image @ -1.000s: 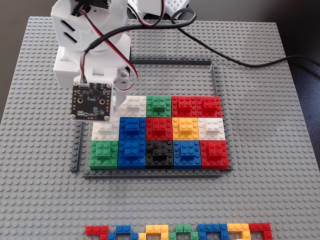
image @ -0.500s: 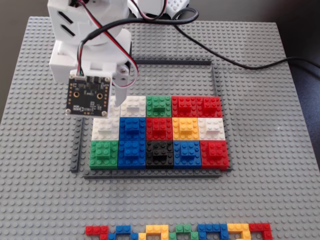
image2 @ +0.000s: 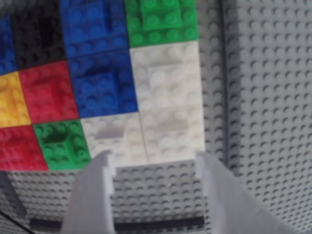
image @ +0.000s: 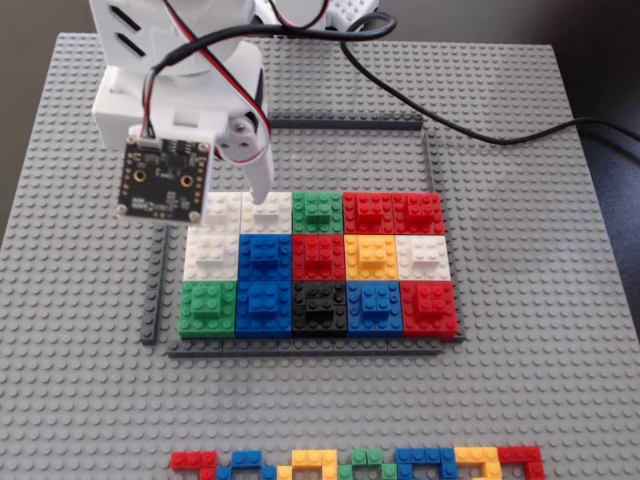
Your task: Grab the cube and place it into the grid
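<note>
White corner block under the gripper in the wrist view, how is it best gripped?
Probably by the raised centre brick on top of the white corner block, coming straight down. A second white block and a third white block butt against two of its sides, so the lower walls offer no free opposed pair. The open gripper hovers just beside it.

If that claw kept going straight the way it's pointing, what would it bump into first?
Probably the white block at the corner of the grid. In the wrist view the gripper is open and empty, its fingers framing that block's near edge. Height above it is unclear.
</note>
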### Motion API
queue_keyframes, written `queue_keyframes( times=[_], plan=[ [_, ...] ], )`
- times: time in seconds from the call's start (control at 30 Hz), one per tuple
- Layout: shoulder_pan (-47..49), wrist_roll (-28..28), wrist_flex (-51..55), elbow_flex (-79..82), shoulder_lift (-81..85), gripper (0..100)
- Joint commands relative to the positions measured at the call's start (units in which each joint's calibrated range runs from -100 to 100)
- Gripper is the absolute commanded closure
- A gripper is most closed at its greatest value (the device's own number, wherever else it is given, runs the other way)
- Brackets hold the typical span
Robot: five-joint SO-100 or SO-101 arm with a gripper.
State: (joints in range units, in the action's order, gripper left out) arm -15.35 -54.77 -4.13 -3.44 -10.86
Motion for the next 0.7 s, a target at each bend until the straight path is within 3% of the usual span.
queue_keyframes(
  times=[0.0, 0.2, 0.33, 0.67],
  plan=[
    [1.2, 1.3, 0.2, 1.4, 11.5, 79],
    [4.0, 4.8, 0.1, 8.1, 23.3, 85],
    [5.4, 6.8, 0.1, 11.9, 32.5, 100],
    [10.2, 10.2, -1.4, 26.0, 56.9, 100]
  ],
)
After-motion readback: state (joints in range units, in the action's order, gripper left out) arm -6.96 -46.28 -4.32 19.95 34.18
